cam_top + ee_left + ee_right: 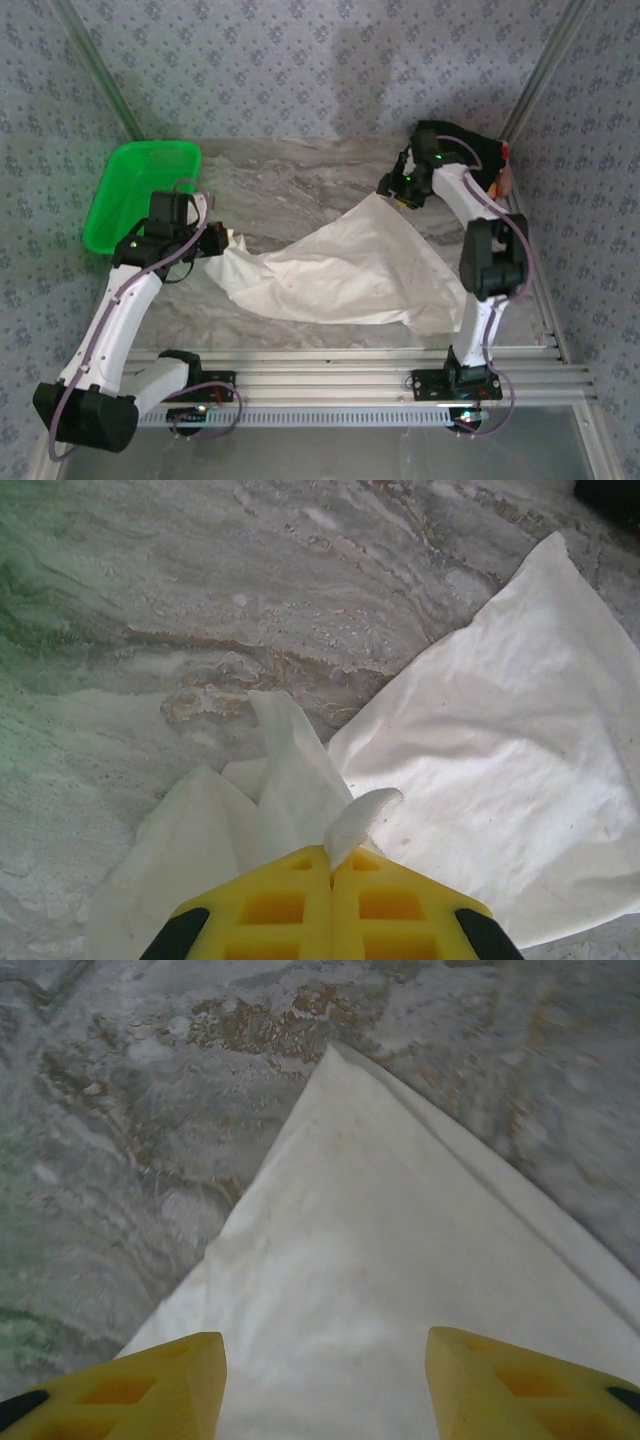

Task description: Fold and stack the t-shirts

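Top external view has the off-white shirt (340, 265) sprawled rumpled mid-table, with the left gripper (220, 243) at its 9 o'clock edge, fingers pressed together on a bunched fold. The right gripper (396, 190) hovers partly open over the pointed corner at 1 o'clock, not gripping anything yet. If I were running this, I'd drop the right one straight down so the corner sits well between the fingers before closing, then ease both arms apart gently to flatten the cloth, keeping the left side clear of the green basket (140, 190) at 10 o'clock.
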